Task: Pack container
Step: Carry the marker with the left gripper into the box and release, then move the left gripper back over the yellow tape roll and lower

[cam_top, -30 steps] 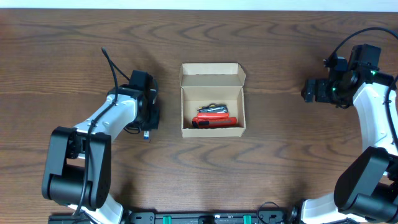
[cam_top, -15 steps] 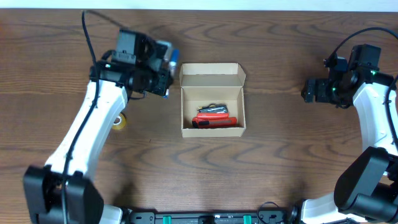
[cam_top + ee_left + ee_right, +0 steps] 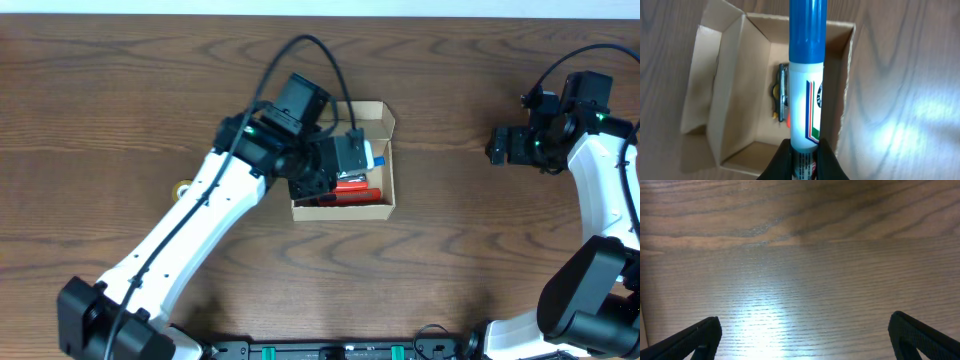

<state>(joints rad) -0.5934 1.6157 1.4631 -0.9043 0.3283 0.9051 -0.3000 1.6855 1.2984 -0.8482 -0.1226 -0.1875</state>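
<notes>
The container (image 3: pixel 341 209) is a tan cardboard box in the middle of the table, its flap lid open at the far side. A red-handled tool (image 3: pixel 356 186) lies inside it. My left gripper (image 3: pixel 360 157) hangs over the box, shut on a white marker with a blue cap (image 3: pixel 378 158). In the left wrist view the marker (image 3: pixel 807 75) sticks out from between the fingers (image 3: pixel 826 162) above the box's inside, where a metal tool (image 3: pixel 781 95) lies against the box wall (image 3: pixel 730 90). My right gripper (image 3: pixel 495 147) stays far right, open (image 3: pixel 805 335) over bare wood.
A small yellow ring (image 3: pixel 182 187) lies on the table left of the box. The left arm crosses the box's left side. The table is dark wood with its far edge along the top of the overhead view.
The left arm has swung from the left of the box to above it, carrying the marker. The yellow ring is now uncovered. The right arm has not moved.
</notes>
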